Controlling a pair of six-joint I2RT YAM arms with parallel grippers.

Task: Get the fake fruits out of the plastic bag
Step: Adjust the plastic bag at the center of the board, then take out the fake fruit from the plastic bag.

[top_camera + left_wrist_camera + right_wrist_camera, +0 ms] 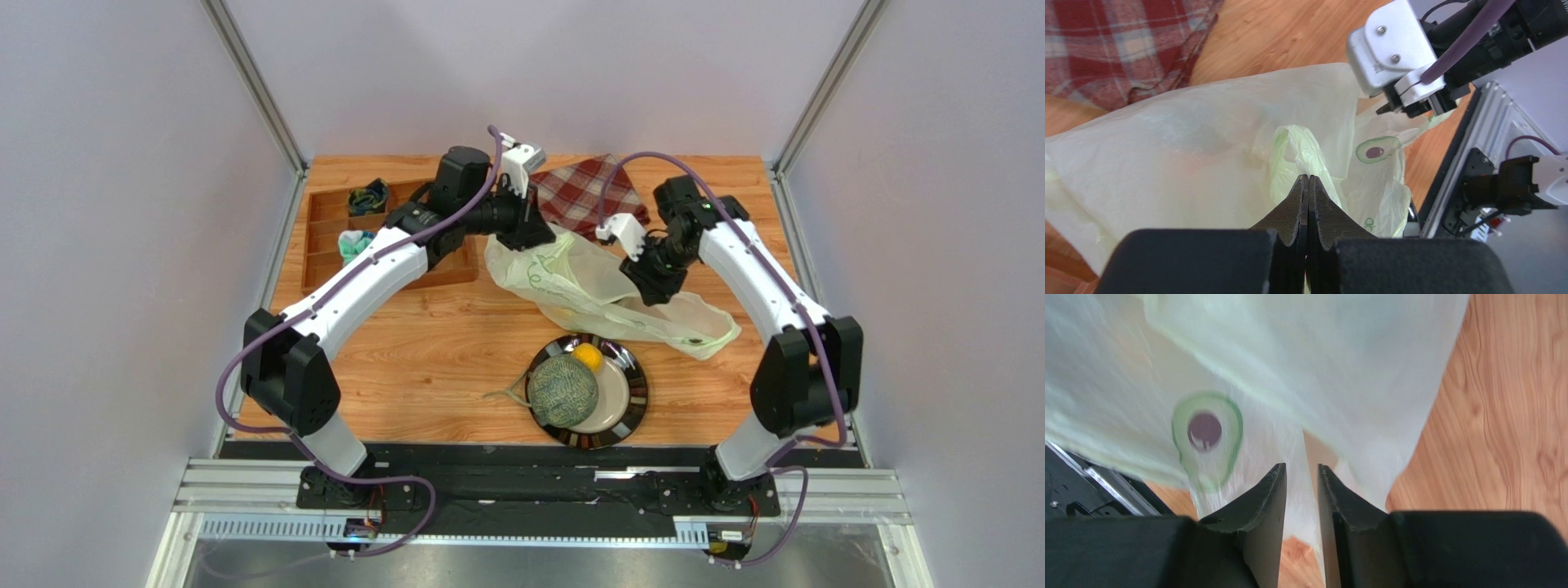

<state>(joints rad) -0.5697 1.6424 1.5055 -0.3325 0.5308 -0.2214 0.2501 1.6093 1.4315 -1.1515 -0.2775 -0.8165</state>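
Note:
The plastic bag lies crumpled on the table between my arms, lifted at its far-left end. My left gripper is shut on a fold of the bag. A faint orange shape shows through the film. My right gripper hovers at the bag's middle, jaws a narrow gap apart with a strip of bag film between them. The bag's green print is beside it. The netted melon and a small yellow citrus sit on the dark-rimmed plate. The other fruits are hidden.
A red plaid cloth lies at the back, partly under the bag. A wooden compartment tray with small items stands at the back left. Metal frame posts and grey walls enclose the table.

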